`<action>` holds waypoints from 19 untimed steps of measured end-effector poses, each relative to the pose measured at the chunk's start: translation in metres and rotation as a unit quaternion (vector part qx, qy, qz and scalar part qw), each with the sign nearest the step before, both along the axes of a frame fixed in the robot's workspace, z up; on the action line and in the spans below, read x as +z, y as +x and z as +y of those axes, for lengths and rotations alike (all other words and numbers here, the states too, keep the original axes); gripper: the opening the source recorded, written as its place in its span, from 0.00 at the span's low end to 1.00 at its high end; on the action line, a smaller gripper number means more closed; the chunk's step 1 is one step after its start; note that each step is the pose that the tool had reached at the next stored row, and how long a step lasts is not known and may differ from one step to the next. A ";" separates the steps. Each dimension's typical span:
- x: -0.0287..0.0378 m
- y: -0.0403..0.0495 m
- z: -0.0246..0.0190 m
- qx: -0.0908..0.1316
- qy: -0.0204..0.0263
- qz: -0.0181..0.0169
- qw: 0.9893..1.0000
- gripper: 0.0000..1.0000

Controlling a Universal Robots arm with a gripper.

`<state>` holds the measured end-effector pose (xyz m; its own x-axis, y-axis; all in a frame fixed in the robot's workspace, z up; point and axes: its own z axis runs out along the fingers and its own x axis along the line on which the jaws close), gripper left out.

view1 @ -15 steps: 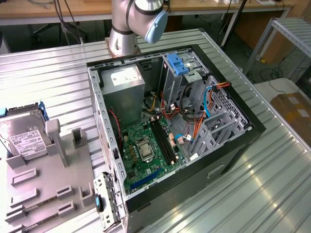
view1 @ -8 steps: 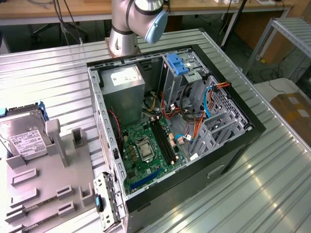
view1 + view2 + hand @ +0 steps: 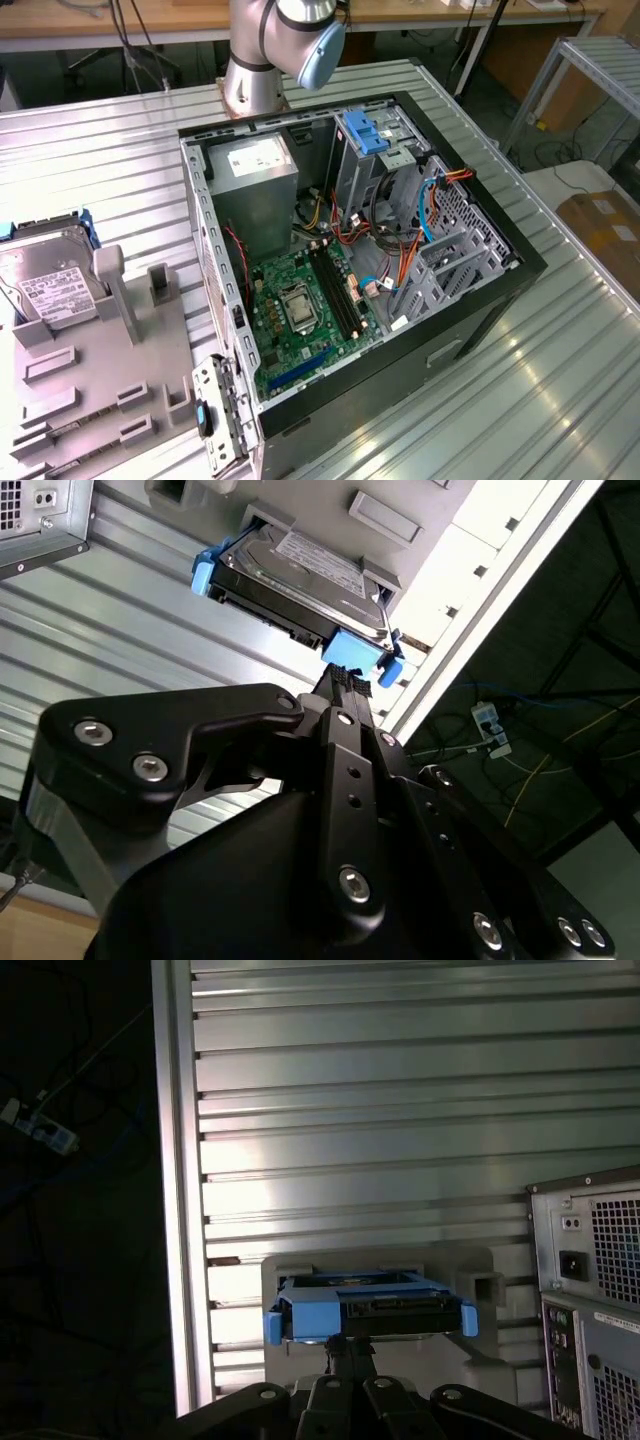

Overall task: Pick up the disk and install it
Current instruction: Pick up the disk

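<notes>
Sitting in a pale grey plastic holder block (image 3: pixel 100 390), the flat silver-grey metal hard disk (image 3: pixel 45 280) with white label and blue rails is at the exterior view's left, on the ribbed metal counter (image 3: pixel 570 400). Black hand (image 3: pixel 345 683) hangs just beside disk's blue rail end in the second wrist view; apart or together, cannot tell. Open black computer case (image 3: pixel 480 325) beside holder.

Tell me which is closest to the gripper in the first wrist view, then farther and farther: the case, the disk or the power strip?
1. Disk: right in front of the gripper, sitting in its grey holder.
2. Case: off to one side, standing on the table.
3. Power strip: past the table's edge, and it looks lower down.
</notes>
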<state>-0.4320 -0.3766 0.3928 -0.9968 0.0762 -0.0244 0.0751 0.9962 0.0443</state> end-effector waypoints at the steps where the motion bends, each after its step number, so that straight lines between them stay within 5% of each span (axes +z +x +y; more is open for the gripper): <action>1: 0.0000 0.0000 0.0000 0.000 0.000 0.000 1.000 0.11; 3: -0.0001 0.0000 0.0000 0.028 0.000 0.000 1.000 0.11; 9: 0.0000 0.0000 0.0000 0.103 0.000 0.000 0.995 0.11; 10: 0.0000 -0.0001 0.0000 0.132 0.000 0.000 0.991 0.11; 13: 0.0000 -0.0001 0.0000 0.175 0.000 0.000 0.985 0.11; 14: 0.0000 -0.0001 0.0000 0.197 0.000 0.000 0.980 0.11; 15: 0.0000 -0.0001 0.0000 0.212 0.000 0.000 0.977 0.11; 18: 0.0000 -0.0001 0.0000 0.273 0.000 0.000 0.962 0.11; 19: 0.0000 -0.0001 0.0000 0.287 0.000 0.000 0.958 0.11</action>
<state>-0.4321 -0.3766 0.3927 -0.8740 -0.4854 -0.0243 -0.4860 0.8729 0.0437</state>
